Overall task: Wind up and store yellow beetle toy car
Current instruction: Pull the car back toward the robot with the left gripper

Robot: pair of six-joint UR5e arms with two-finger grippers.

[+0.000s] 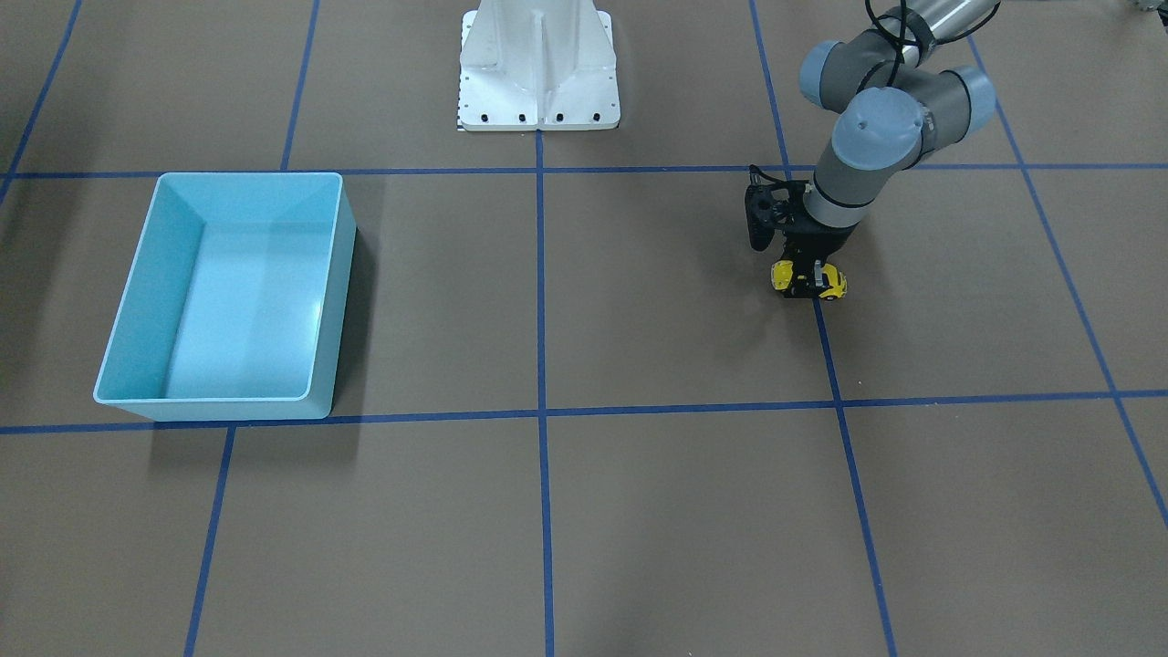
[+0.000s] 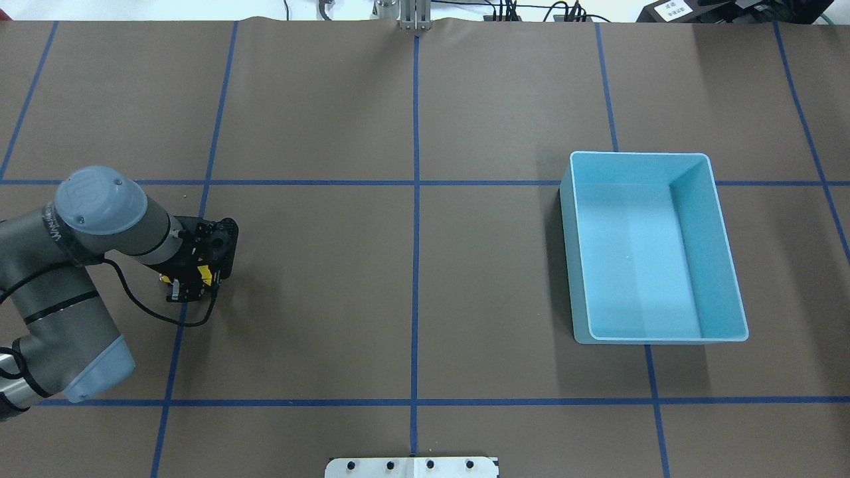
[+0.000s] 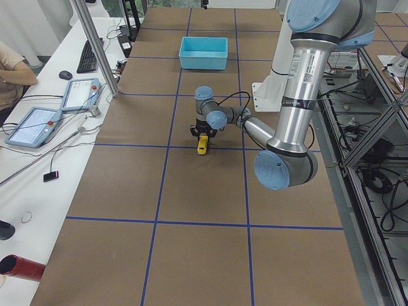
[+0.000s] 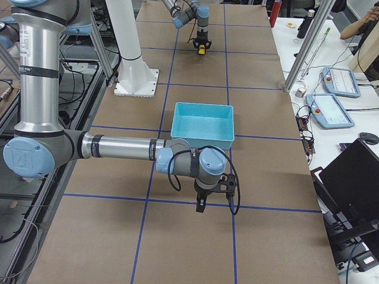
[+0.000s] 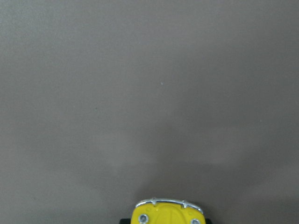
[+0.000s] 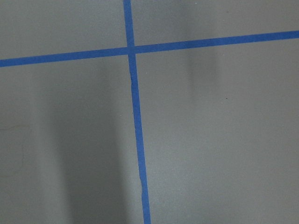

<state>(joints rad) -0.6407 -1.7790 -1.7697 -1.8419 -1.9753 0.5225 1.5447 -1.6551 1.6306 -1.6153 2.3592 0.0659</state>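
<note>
The yellow beetle toy car sits on the brown table, near my left side. My left gripper points down over it, with the black fingers clamped across the car's middle, so yellow shows on both sides of them. From overhead only a bit of the car shows under the gripper. The left wrist view shows one end of the car with its chrome bumper at the bottom edge. My right gripper hangs well above the table, far from the car. I cannot tell whether it is open or shut.
The empty blue bin stands on the table's other half, also seen from overhead. The white robot base is at the table's edge. Blue tape lines cross the table. Operator desks with screens lie beyond the table.
</note>
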